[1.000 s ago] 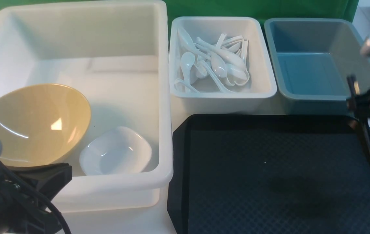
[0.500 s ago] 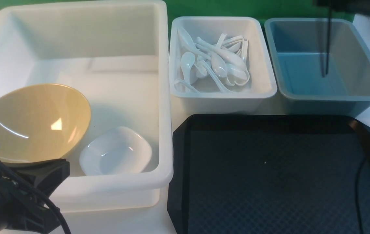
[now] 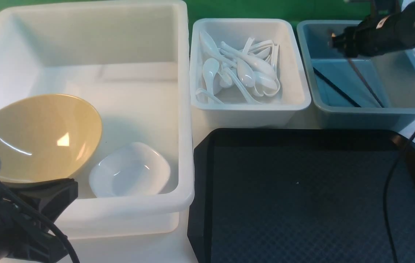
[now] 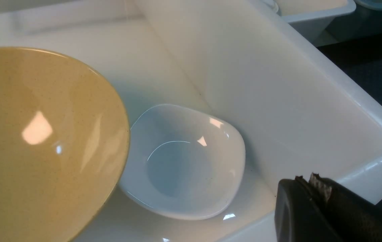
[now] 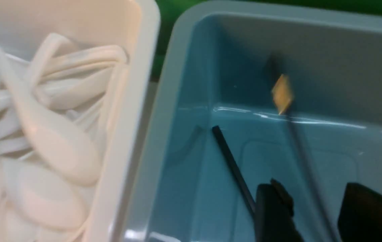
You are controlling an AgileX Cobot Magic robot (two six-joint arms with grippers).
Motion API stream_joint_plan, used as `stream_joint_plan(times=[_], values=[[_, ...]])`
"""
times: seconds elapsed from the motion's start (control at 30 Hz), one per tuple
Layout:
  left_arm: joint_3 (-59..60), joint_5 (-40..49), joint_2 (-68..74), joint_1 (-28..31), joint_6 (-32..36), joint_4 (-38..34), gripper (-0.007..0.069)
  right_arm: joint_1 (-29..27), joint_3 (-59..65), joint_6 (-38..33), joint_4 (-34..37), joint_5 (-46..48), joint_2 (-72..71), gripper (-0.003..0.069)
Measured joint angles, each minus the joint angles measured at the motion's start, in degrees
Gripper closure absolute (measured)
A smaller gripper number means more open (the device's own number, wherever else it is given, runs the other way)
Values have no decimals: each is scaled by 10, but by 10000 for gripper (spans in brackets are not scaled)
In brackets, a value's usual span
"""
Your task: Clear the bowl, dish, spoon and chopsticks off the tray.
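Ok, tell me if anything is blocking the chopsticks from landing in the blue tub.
Nothing visible does. The chopsticks are inside the blue tub, one sharp and the other blurred. The right gripper is open above them, and the tub holds nothing else.

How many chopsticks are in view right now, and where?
2. Both chopsticks are in the blue-grey tub: one resting on its floor, the other blurred, slanting below the open right gripper.

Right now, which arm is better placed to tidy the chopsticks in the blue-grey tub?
Right, probably: the right pincer hangs open over the chopsticks; the left pincer sits shut by the bowl.
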Motion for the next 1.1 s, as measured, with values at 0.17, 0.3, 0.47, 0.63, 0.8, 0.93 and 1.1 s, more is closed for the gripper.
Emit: stream_joint_plan(times=[0.17, 0.3, 0.47, 0.63, 0.8, 0.93, 1.1], values=[[0, -13, 0, 0, 0, 0, 613, 0, 0, -60, 0, 93, -121, 500], [0, -15, 0, 0, 0, 0, 613, 0, 14, -88, 0, 141, -230, 609], [0, -15, 0, 0, 1, 0, 613, 0, 132, -99, 0, 95, -408, 625], [0, -15, 0, 0, 2, 0, 613, 0, 337, -105, 0, -44, -585, 625], [0, -15, 0, 0, 3, 0, 613, 0, 580, -103, 0, -181, -718, 625], [0, -15, 0, 0, 4, 0, 613, 0, 718, -67, 0, -227, -786, 625], [0, -15, 0, 0, 6, 0, 613, 0, 820, -40, 0, -240, -836, 625]])
